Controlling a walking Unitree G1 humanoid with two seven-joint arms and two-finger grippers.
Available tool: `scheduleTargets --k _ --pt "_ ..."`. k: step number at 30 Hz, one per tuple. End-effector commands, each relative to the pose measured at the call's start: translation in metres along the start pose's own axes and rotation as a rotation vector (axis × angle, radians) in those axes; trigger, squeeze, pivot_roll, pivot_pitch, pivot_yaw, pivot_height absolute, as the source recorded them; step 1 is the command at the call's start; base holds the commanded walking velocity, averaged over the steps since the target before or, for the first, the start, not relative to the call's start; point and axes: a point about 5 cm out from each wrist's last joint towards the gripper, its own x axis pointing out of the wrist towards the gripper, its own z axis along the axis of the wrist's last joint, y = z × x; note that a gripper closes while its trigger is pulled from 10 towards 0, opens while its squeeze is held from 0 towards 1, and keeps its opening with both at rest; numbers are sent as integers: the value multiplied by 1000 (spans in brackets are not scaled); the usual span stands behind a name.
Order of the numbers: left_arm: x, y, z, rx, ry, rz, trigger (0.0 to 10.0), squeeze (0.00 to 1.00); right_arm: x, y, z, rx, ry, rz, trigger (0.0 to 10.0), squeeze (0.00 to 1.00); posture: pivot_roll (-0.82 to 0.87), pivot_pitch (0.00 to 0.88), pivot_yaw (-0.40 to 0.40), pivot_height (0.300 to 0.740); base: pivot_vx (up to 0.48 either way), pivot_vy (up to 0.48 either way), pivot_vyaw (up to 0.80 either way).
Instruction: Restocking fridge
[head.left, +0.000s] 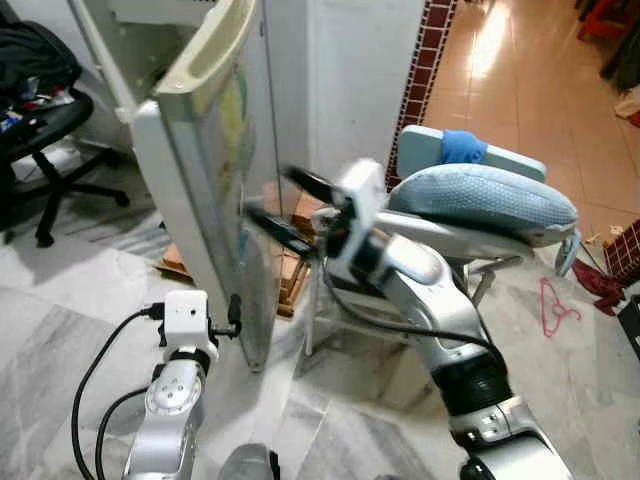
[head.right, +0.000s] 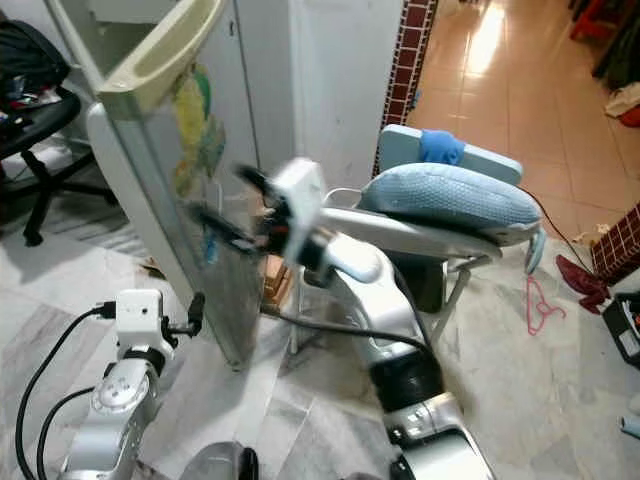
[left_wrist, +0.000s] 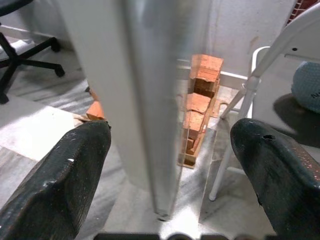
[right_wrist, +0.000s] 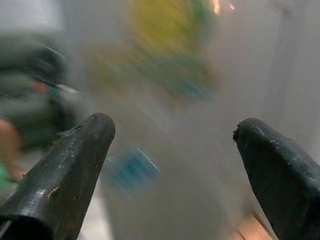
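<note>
I judge the restocking barely begun: the fridge door (head.left: 215, 200) stands ajar, swung out over the floor, and nothing to stock is in either gripper. My right gripper (head.left: 285, 205) is raised against the door's face, fingers spread wide and empty; my left gripper (left_wrist: 160, 165) sits low, fingers wide in front of the door's bottom edge, gripping nothing. The fridge interior is hidden behind the door, and the right wrist view is smeared with blur

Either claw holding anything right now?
Nothing held. Left claw is open, in front of the fridge door's lower edge; right claw open at the door face.
</note>
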Motion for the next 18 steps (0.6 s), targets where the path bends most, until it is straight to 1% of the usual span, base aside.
scheduleTargets --k 1,2,3,4,6,7,8,10,12,13,17,18 --pt "0 2 0 5 3 12 10000 0 -4 -6 -5 -15 21 -72 10000 0 127 67 5 740 0 0 0" --pt "1 2 1 6 -6 18 10000 0 -10 -8 -12 -12 42 -110 10000 0 127 66 5 740 0 0 0" --pt "1 2 1 6 -6 18 10000 0 -10 -8 -12 -12 42 -110 10000 0 127 66 5 740 0 0 0" --pt "1 2 3 12 -19 22 10000 0 -17 -11 -21 0 57 -155 10000 0 128 67 6 740 0 0 0" --pt "1 2 4 18 -26 23 10000 0 -20 -11 -25 -2 66 -175 10000 0 128 67 6 740 0 0 0" --pt "2 1 6 17 -31 23 10000 0 -24 -10 -33 -7 95 -190 10000 0 128 66 7 740 0 379 0" --pt "2 0 6 14 -33 20 10000 0 -29 -8 -43 -41 126 -219 10000 0 130 65 14 740 0 480 0" --pt "0 0 5 19 -34 21 10000 0 -32 -6 -46 -47 126 -239 10000 0 125 57 22 740 0 480 0" --pt "-3 1 2 7 -38 21 10000 0 -36 -7 -47 -63 107 -290 10000 0 122 56 26 740 0 480 0" --pt "-5 5 3 25 -57 48 10000 0 -43 -13 -47 -59 84 -373 10000 0 122 53 24 740 0 476 0" --pt "-9 11 11 103 -133 57 10000 0 -50 -21 -44 -68 57 -481 10000 0 112 50 23 740 0 473 0" --pt "-11 14 11 100 -141 56 10000 0 -53 -24 -43 -83 57 -510 10000 0 105 50 22 740 0 480 0"
